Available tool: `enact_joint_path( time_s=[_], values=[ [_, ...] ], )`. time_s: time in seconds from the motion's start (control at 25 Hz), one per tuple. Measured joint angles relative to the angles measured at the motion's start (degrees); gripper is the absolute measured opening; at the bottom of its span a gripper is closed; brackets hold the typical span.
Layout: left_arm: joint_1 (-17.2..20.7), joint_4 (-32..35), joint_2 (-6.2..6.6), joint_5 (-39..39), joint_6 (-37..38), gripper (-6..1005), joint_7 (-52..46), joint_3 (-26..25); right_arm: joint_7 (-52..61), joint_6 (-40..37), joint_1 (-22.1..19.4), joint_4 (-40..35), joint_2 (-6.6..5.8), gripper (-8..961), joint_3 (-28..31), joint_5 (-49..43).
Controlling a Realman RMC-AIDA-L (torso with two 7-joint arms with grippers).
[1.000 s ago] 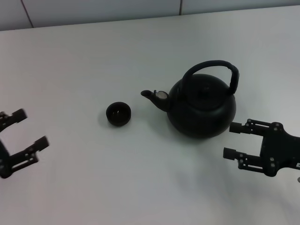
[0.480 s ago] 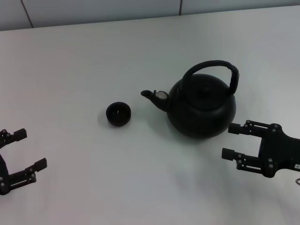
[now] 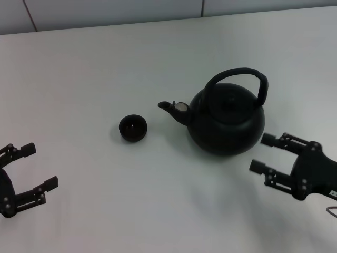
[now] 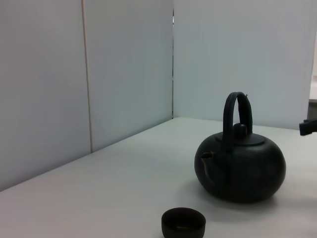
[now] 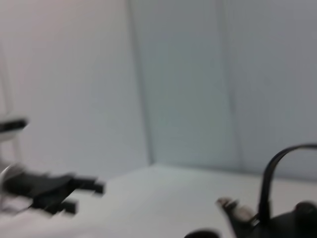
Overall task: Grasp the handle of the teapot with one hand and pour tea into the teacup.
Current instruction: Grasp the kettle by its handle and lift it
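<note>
The right gripper (image 3: 261,153), open and empty beside the teapot (image 3: 227,120), risks nudging it before reaching the handle (image 3: 239,79).

The teacup (image 3: 132,128) stands on the table (image 3: 95,68), left of the teapot (image 3: 226,118), whose spout points toward it. The left tool (image 3: 32,167) is near-left; the right tool (image 3: 263,154) is beside the teapot.

Left hand (image 3: 30,167): low at the near left of the head view, fingers spread wide, nothing between them, tips pointing toward the right.
Left hand fingers (image 3: 21,150): two black links, one farther and one nearer, well apart.
Right hand (image 3: 262,153): low at the near right of the head view, fingers spread apart and empty, tips pointing left.
Right hand body: black block behind the fingers, tilted slightly.
</note>
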Motion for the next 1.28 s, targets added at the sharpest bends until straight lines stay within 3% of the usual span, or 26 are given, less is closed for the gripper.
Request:
enact_joint_path(
  time_s=[0.32, 0.36, 0.72, 1.28],
  values=[
    [0.0, -0.3, -0.29, 0.0, 0.0, 868, 0.0, -0.3, -23.6, 6.1, -5.3, 21.8, 0.43, 675, 25.7, 0.0],
    [0.1, -0.3, -0.32, -0.1, 0.1, 868, -0.1, -0.3, -29.5, 8.3, -6.6, 27.2, 0.48, 675, 29.9, 0.0],
    [0.3, -0.2, -0.36, -0.3, 0.2, 868, -0.2, -0.2, -43.7, 20.3, -6.7, 39.6, 0.69, 674, 33.4, 3.0],
    [0.5, 0.0, -0.57, -0.5, 1.1, 868, -1.0, -1.2, -43.5, 23.8, -2.8, 39.9, 0.38, 660, 33.9, 3.1]
  ],
)
